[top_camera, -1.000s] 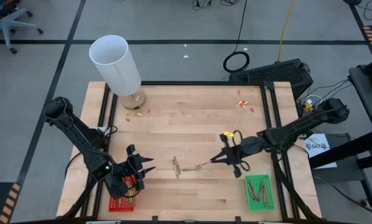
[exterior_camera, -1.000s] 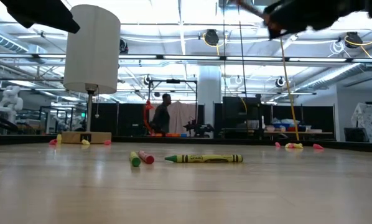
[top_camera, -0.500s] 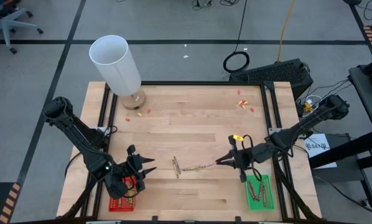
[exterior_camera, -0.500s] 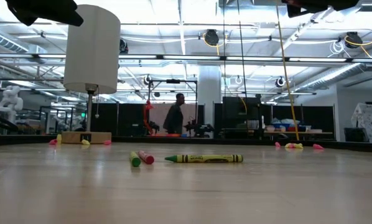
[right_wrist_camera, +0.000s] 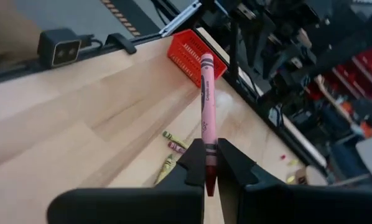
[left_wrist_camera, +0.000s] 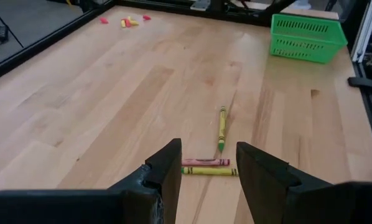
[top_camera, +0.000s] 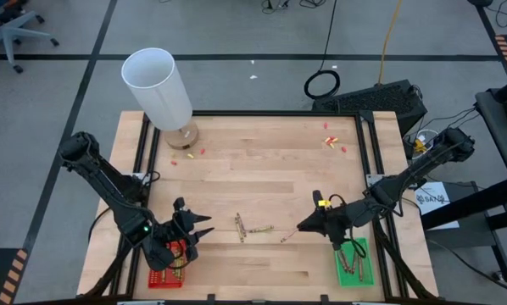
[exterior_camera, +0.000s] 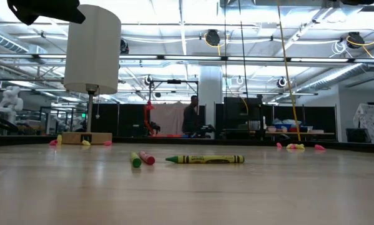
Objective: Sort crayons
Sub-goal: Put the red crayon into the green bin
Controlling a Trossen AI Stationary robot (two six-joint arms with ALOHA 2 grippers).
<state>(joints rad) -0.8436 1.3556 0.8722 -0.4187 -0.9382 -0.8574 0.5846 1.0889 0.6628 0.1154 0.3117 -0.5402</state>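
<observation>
Three crayons lie on the wood: a green one (left_wrist_camera: 222, 127) and a red one (left_wrist_camera: 204, 162) side by side, and a yellow-green one (left_wrist_camera: 209, 171) crosswise to them; in the high view they lie mid-table (top_camera: 253, 228). My right gripper (top_camera: 304, 227) hovers just right of them, shut on a red crayon (right_wrist_camera: 206, 93). My left gripper (top_camera: 192, 230) stands open over the red tray (top_camera: 165, 264), nothing between its fingers (left_wrist_camera: 168, 168). The red tray and the green tray (top_camera: 353, 261) each hold crayons. My right gripper pinches the red crayon's pointed end (right_wrist_camera: 206, 144) between its two fingers. The fingers come almost level from the table's right side, and the crayon runs on along their line, its blunt end pointing toward the red tray. It is lifted clear of the table.
A white cylinder on a wooden base (top_camera: 158, 87) stands at the far left corner. Small red and yellow scraps (top_camera: 331, 141) lie near the far edge. Black rails (top_camera: 370, 161) frame the table. Bare wood lies between the two trays.
My right gripper has moved toward the table's near edge and rolled about its own axis, staying shut on the red crayon, which has come away from the crayons on the wood. A person in the room behind has walked to the right.
</observation>
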